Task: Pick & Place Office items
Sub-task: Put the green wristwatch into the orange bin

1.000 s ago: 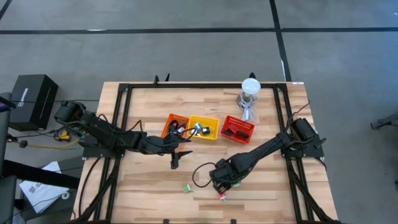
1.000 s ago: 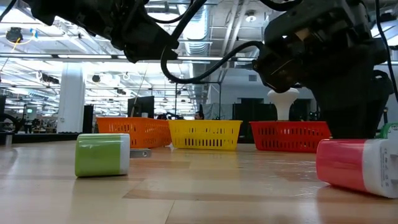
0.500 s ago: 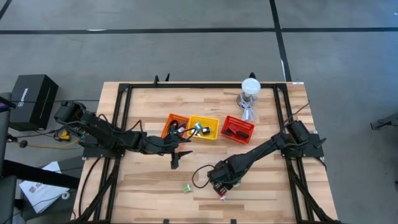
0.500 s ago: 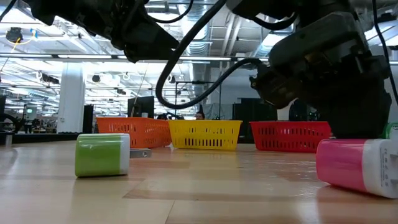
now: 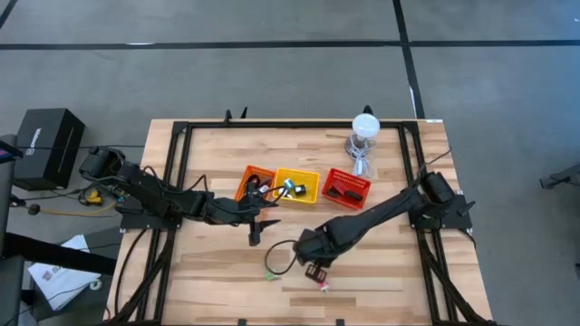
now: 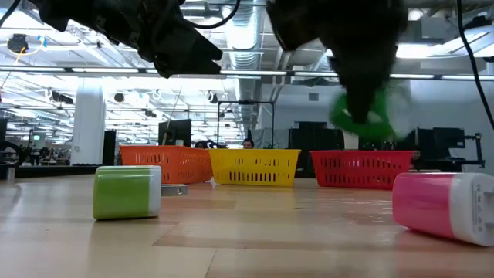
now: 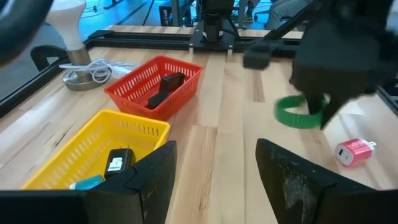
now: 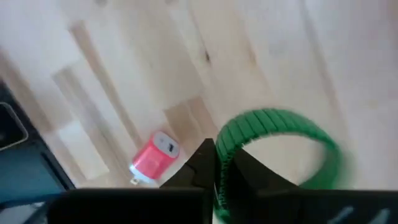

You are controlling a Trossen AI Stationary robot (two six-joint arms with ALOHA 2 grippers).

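Observation:
My right gripper (image 8: pixel 216 165) hangs above the table's near middle, pointing down, shut on a green ring (image 8: pixel 277 124) that shows blurred in the low view (image 6: pixel 367 114) and below the dark hand in the left wrist view (image 7: pixel 298 114). A pink piece (image 5: pixel 323 285) and a green piece (image 5: pixel 271 274) lie on their sides on the wood. My left gripper (image 7: pixel 214 180) waits open over the table's middle left (image 5: pixel 261 228), holding nothing. Other small items lie in the baskets. My right gripper pinches the green ring's band (image 8: pixel 219 155) at one spot on its rim, one finger inside the loop and one outside. The fingers come from above, pointing down. The ring is lifted clear of the table and sticks out sideways from the fingertips.
An orange basket (image 5: pixel 250 174), a yellow basket (image 5: pixel 308 194) and a red basket (image 5: pixel 359 198) stand in a row at the table's middle. A lamp with a white shade (image 5: pixel 364 131) and a coiled cord stand at the far right. Bare wood lies along the near edge.
My right gripper has shut on the green ring, risen from the table with it, rolled about its pointing line and shifted toward the table's left. The ring is now lifted clear of the wood. The pink and green pieces stay where they were.

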